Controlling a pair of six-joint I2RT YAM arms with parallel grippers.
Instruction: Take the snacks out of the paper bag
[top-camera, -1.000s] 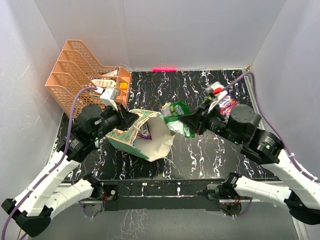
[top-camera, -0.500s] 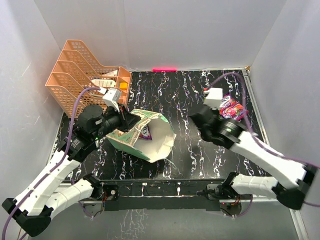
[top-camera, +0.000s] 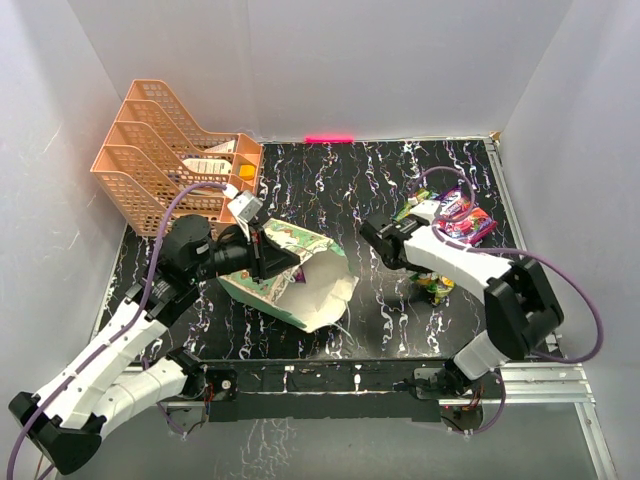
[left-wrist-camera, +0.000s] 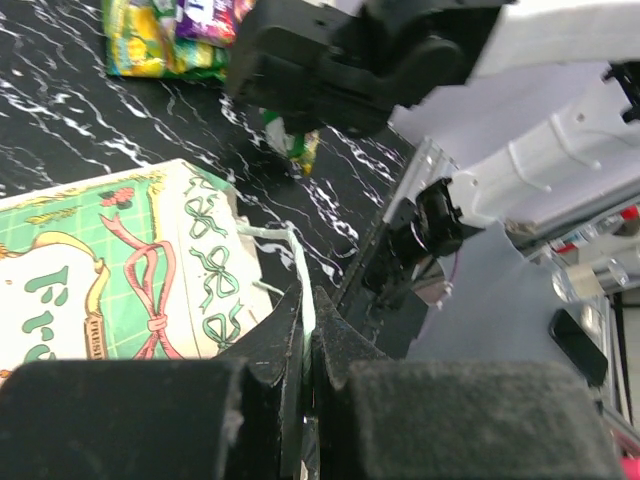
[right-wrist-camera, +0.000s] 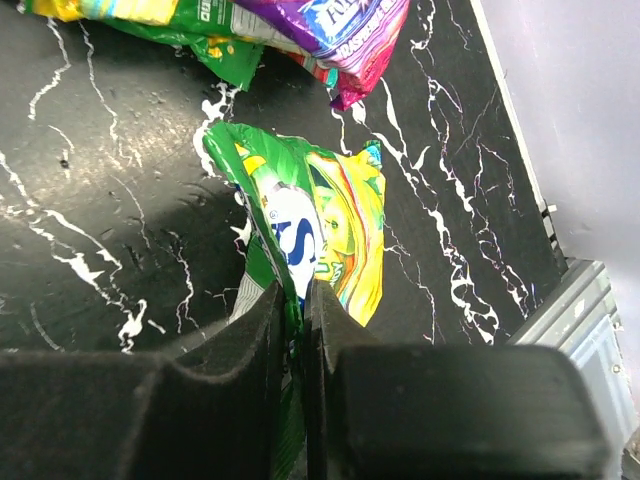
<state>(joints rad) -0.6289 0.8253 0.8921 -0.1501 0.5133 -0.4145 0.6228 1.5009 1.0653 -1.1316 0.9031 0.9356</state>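
Top external: the bag (top-camera: 300, 278) lies tilted on the black marbled bench (top-camera: 330, 180), left of the middle, with its cream inside showing. The left hand (top-camera: 270, 256) grips its white string handle on the side nearest the peach rack (top-camera: 150, 150). The right arm (top-camera: 470, 268) is folded low over the right half of the bench. Its hand is hidden beneath it here, so I cannot tell its state from this view. The snacks (top-camera: 460, 212) lie in a pile near the back right corner, outside the bag. One green packet (top-camera: 437, 289) peeks from under the arm, nearer than the pile.

Left wrist: the left hand's fingers (left-wrist-camera: 270, 360) are pressed together on a white string handle (left-wrist-camera: 292, 245) of the bag. The printed green face with pink bows fills the left. The pile sits at the top left, beyond the bag.

Right wrist: the right hand (right-wrist-camera: 297, 300) pinches the green packet, which is green and yellow, by its near edge. The pile lies just beyond it, with a purple packet (right-wrist-camera: 340, 30) on top.
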